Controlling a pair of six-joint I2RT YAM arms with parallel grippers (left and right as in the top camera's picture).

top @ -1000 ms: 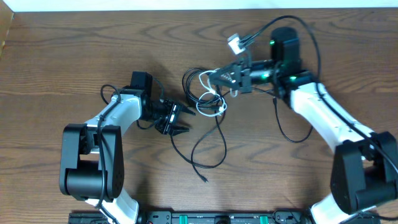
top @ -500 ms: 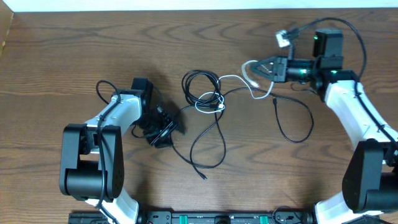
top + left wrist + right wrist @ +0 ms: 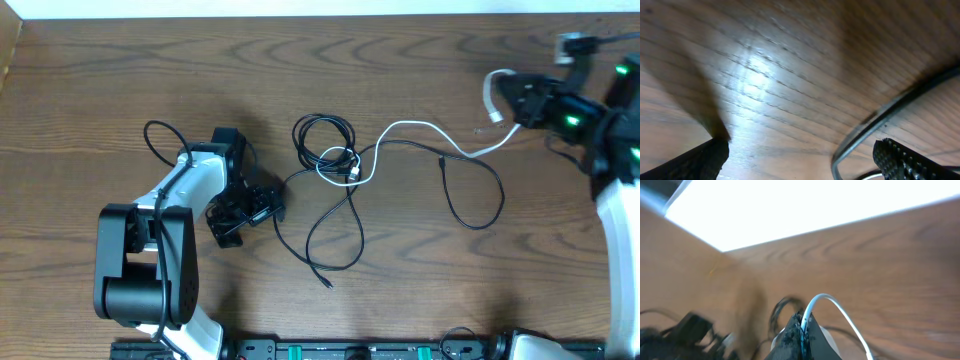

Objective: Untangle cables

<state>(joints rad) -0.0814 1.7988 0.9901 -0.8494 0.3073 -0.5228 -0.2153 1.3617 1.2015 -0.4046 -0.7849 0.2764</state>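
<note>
Wood-grain table [image 3: 120,90], brown, viewed from overhead. Black cable [image 3: 328,156]: thin, coiled in several loose loops at upper centre of frame, flat on the wood; one strand trailing down to a free end at lower centre, another arcing out to the right. White cable [image 3: 412,124]: thin, stretched in a shallow wave from centre to upper right; left end tangled into the black cable's loops, right end pinched in right gripper [image 3: 503,100], short tail curling beyond the tips. Tips clamped tight on it in wrist view. Left gripper [image 3: 800,167]: centre left of overhead frame, low over the wood, near the black cable; pads spread wide, nothing held. Blurred dark strand [image 3: 890,109] between the pads, nearer the right-hand one; contact impossible to tell.
</note>
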